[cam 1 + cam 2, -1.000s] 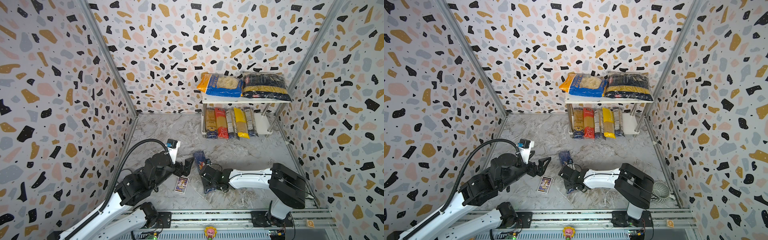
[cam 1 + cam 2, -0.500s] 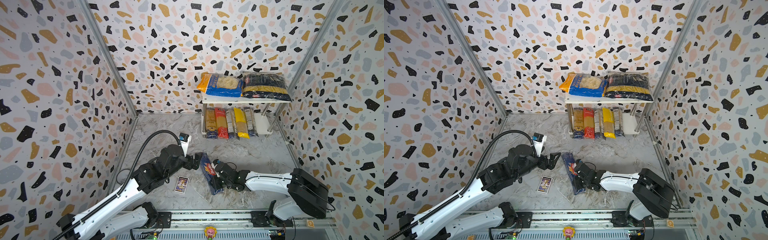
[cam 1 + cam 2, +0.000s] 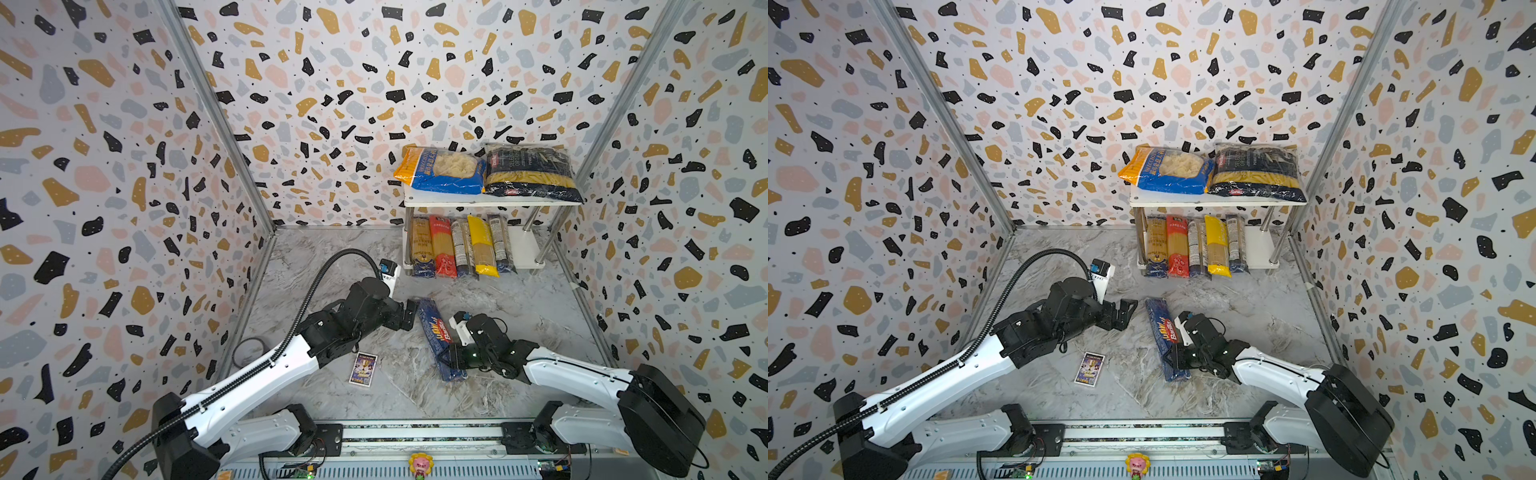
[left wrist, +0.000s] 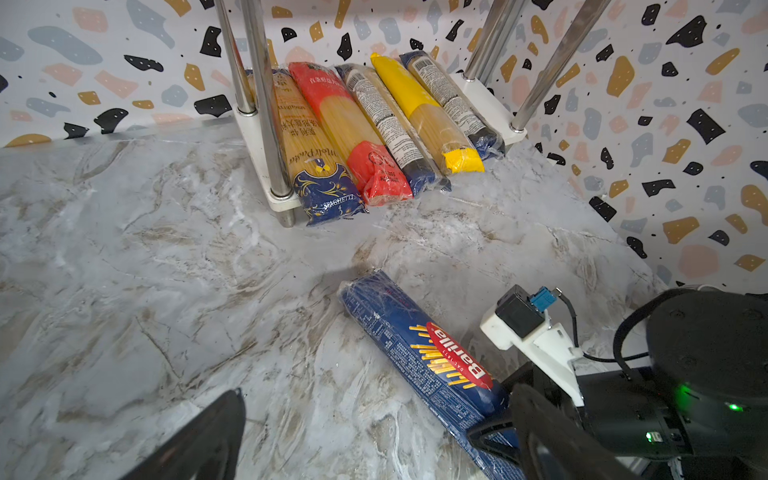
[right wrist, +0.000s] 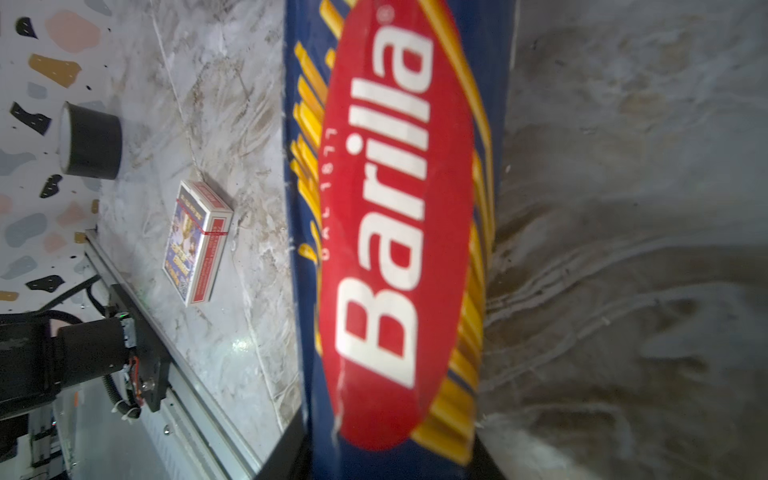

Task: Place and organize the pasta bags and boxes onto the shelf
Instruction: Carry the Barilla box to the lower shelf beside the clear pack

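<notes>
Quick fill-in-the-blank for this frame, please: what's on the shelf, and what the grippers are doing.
1. On top of the small white two-tier shelf lie ___ wide pillow bags of pasta.
2. Its lower board holds ___ long narrow spaghetti packs.
3. The right gripper is shut on the long blue box branded ___.
4. The left gripper is ___, holding nothing.

Missing words: two; five; Barilla; open.

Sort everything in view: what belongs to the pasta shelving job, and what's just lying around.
Job: shelf; shells bag; penne bag; five spaghetti packs on the lower tier; Barilla pack, not yet shelved.
Lying about: card box; dark cup.
</notes>
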